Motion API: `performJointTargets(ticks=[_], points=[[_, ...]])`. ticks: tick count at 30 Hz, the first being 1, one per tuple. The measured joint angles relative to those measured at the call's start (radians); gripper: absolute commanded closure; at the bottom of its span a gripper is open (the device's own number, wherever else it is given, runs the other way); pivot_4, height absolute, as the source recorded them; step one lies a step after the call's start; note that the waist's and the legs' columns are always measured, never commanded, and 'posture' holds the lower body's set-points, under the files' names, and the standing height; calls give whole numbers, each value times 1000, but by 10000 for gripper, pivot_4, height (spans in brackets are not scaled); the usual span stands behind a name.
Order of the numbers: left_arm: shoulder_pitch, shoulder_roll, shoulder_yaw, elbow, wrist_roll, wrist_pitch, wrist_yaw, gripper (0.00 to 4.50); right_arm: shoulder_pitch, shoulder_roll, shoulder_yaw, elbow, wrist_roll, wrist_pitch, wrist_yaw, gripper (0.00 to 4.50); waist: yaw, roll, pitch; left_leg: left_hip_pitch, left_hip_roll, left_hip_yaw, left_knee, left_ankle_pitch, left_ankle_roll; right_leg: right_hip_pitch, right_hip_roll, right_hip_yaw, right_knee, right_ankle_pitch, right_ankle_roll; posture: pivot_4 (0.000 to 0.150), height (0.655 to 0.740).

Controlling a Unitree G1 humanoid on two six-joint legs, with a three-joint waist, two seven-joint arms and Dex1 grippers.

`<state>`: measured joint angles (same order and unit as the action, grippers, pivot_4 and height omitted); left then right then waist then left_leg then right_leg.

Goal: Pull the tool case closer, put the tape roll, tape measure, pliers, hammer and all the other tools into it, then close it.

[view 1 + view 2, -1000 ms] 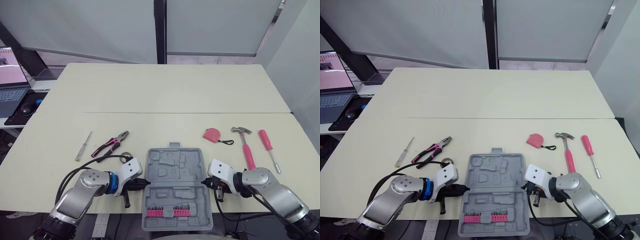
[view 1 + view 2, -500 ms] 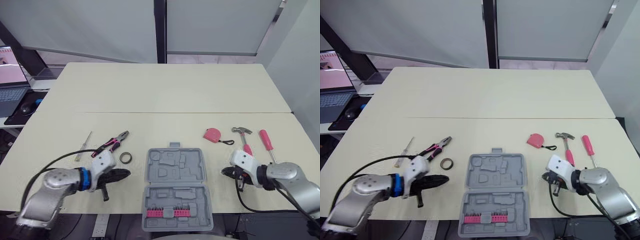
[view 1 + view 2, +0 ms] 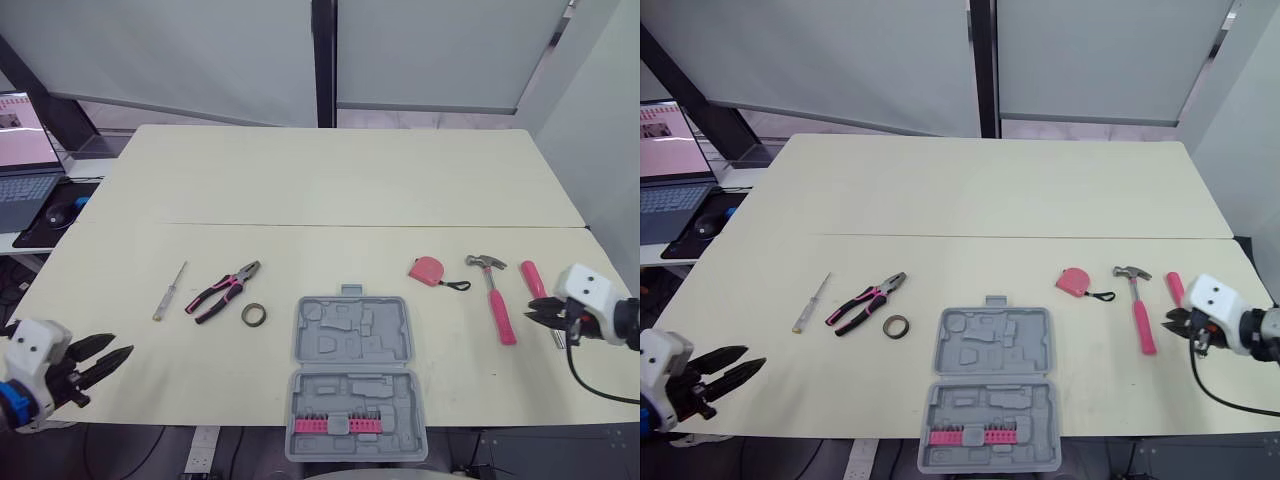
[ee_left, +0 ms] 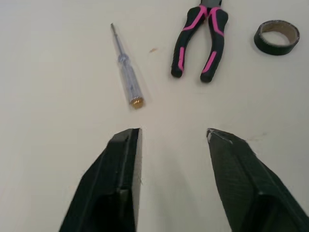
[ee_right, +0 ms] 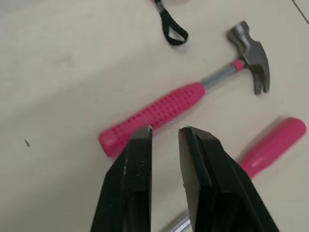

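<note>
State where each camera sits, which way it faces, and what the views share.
Eye views: on the head, facing forward and down at the table and open case; left gripper and right gripper show.
Left wrist view: on the left wrist, looking along its open fingers at tester, pliers, tape roll.
Right wrist view: on the right wrist, looking along its fingers at hammer, screwdriver.
Shared: pliers and tape roll in eye and left wrist views; hammer in eye and right wrist views.

Grey tool case [image 3: 350, 340], pink hammer [image 3: 497, 310], black-and-pink pliers [image 3: 222, 291]
</note>
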<state>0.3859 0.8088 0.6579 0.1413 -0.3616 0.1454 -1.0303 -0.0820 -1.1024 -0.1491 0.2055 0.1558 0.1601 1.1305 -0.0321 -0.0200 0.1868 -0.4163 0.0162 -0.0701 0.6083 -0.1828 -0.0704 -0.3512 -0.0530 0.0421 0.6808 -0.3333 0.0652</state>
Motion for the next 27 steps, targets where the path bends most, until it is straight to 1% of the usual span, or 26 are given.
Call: performJointTargets(ticks=[3, 4, 6, 8, 9, 16, 22, 24, 27], points=[[15, 14, 19, 41, 1, -14, -9, 2493, -45, -23, -2, 89, -6, -42, 36, 16770, 0, 0, 0, 0, 1, 0, 0, 0, 0, 0, 0, 0, 0, 0, -1, 1500, 7400], [17, 21, 24, 49, 0, -17, -12, 0, -52, -31, -2, 107, -10, -51, 48, 14162, 0, 0, 0, 0, 1, 0, 0, 0, 0, 0, 0, 0, 0, 0, -1, 1500, 7400], [20, 33, 40, 52, -2, -20, -18, 0, -58, -39, -2, 147, -15, -73, 69, 8467, 2, 0, 0, 0, 0, 0, 0, 0, 0, 0, 0, 0, 0, 0, -1, 1500, 7400], [22, 40, 46, 52, -9, -21, -25, 0, -57, -39, -1, 173, -18, -85, 75, 1604, 2, 0, 0, 0, 0, 1, 0, 0, 0, 0, 0, 0, 0, 0, -1, 1500, 7400], [23, 44, 48, 52, -11, -21, -28, 0, -58, -39, -1, 187, -19, -91, 78, 287, 1, 0, 0, 0, 0, 1, 0, 0, 0, 0, 0, 0, 0, 0, -1, 1500, 7400], [23, 53, 50, 42, -15, -21, -32, 0, -99, -27, 20, 238, -52, -155, 67, 287, -5, 0, 0, 1, 1, 3, 0, 0, 0, -1, 0, 1, 0, 0, -1, 1500, 7400], [18, 60, 50, -15, -22, 4, -33, 0, -121, -24, 34, 250, -64, -211, 67, 287, -2, 0, 0, 1, 1, 3, 0, 0, 0, -1, 0, 1, 0, 0, -1, 1500, 7400], [9, 60, 44, -35, -24, 19, -30, 0, -135, -10, 34, 221, -59, -195, 67, 287, -2, 0, 0, 1, 1, 3, 0, 0, 0, -1, 0, 1, 1, 0, -1, 1500, 7400], [-7, 59, 14, -58, -22, 33, -20, 0, -145, 30, 39, 112, -30, -149, 70, 287, -4, 0, 0, 1, 3, 3, 0, 0, 0, -1, 1, 2, 1, 1, -1, 1500, 7400]])
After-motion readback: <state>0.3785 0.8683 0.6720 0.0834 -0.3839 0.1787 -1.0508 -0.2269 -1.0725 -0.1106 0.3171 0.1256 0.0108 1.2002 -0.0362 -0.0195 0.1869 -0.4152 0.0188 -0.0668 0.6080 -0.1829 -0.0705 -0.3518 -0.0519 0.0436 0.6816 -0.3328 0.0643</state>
